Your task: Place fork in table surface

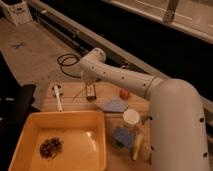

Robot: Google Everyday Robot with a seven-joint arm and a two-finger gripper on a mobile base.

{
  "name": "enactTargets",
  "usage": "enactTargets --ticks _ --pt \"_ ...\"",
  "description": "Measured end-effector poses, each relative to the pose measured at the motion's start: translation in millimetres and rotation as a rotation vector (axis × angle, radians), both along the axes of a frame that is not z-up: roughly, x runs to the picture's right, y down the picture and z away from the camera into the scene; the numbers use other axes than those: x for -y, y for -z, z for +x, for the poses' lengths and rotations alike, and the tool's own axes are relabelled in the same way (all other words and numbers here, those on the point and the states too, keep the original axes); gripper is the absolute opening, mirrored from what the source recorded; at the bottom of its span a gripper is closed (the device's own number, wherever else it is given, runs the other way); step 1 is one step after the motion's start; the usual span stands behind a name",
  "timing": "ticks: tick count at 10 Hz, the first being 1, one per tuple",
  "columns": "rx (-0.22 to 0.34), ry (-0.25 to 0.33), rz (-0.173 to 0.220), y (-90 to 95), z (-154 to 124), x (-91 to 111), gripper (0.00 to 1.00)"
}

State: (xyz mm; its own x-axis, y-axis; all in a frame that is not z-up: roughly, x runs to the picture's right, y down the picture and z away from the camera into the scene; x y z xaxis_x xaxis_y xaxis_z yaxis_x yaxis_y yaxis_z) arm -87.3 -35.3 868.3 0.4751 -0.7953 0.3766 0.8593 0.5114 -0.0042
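Here your gripper hangs well above the far end of the table surface, beside the white-handled utensil. The thin fork slants at its tip, still held above the planks for release.

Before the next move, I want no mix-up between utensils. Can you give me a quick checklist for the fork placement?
1. End effector located: ok, well above the far part of the table surface, above the stubby metal piece.
2. Fork located: ok. A slim streak hangs slanted above the wood left of the metal piece.
3. Fork in the end effector's hold: ok.
4. White-handled utensil apart from that streak: ok, it lies farther left.
5. Yellow tray out from under the end effector: ok, it sits nearer the camera.
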Motion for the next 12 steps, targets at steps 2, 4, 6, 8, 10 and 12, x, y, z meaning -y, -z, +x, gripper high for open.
enactTargets --ticks 2,4,6,8,10,12 --pt "-0.051 -0.024 -0.032 -7.9 29.9 -4.7 0.06" --pt "-0.085 -0.039 -0.072 -16.5 54.7 -8.9 0.06" --pt "-0.117 -0.051 -0.120 -27.9 79.7 -12.7 0.06" --pt "-0.135 -0.062 -0.175 -44.4 95.7 -20.0 0.19" --pt "-0.127 -0.070 -0.199 -56.3 100.2 -26.8 0.39" --pt "-0.073 -0.094 -0.179 -65.3 102.9 -31.5 0.59"
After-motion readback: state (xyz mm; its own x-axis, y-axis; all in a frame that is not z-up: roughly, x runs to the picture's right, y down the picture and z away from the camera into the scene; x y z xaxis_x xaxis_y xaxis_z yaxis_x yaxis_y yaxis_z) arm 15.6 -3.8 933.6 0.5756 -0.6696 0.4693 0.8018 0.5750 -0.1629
